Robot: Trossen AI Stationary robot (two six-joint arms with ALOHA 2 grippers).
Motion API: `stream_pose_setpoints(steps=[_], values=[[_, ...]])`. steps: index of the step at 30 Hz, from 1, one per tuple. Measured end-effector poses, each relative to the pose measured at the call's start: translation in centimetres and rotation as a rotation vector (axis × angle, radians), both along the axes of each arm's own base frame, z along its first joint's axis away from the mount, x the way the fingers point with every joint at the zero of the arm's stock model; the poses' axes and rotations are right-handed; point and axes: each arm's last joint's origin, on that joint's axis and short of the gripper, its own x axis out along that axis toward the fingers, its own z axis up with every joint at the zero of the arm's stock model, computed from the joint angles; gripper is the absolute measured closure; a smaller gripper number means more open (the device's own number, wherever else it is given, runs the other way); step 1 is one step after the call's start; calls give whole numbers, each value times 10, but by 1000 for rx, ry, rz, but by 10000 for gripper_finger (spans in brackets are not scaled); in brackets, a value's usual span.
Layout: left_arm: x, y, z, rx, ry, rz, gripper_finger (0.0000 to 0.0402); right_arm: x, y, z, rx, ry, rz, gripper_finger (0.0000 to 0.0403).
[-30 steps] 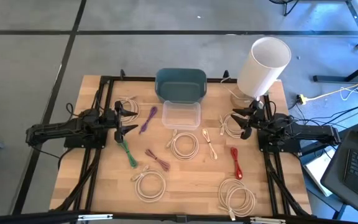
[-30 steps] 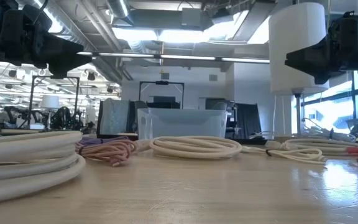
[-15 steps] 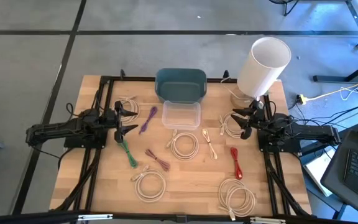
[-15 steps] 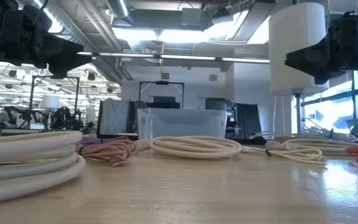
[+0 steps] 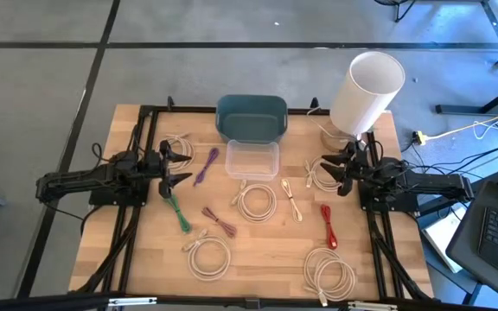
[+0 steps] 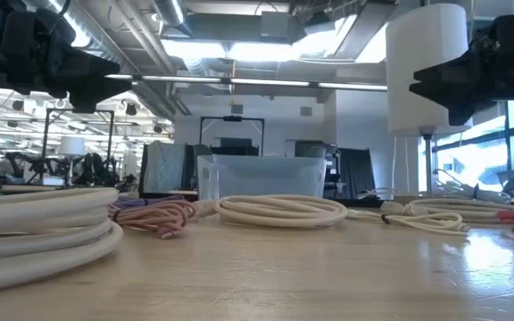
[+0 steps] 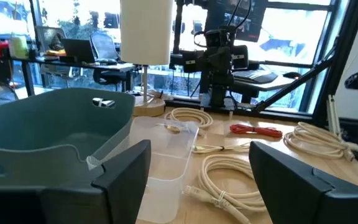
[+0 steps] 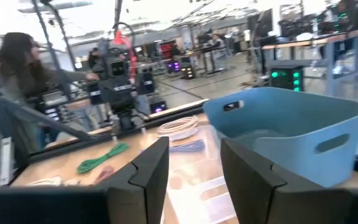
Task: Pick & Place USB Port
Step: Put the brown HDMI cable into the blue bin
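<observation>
Right of centre in the high view, right gripper parted, grasping nothing, hovering by white cable coil. Left gripper at left-centre, parted too, idle. Should drop straight on one coil, pinch near a plug, lift clear, carry to clear tub at upper centre of bench.

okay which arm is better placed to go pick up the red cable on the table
Probably the right. The bundled red cable lies on the right half of the wooden table, just in front of the open right gripper. The left gripper waits across the table, beside the green cable.
</observation>
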Motion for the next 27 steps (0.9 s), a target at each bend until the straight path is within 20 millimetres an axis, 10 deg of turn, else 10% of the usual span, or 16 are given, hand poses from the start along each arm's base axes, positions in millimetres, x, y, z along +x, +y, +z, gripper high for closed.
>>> stream_pose_setpoints(steps=[27], values=[[-8,5,32,11,-341,212,135,1,2,0,-69,19,75,255]])
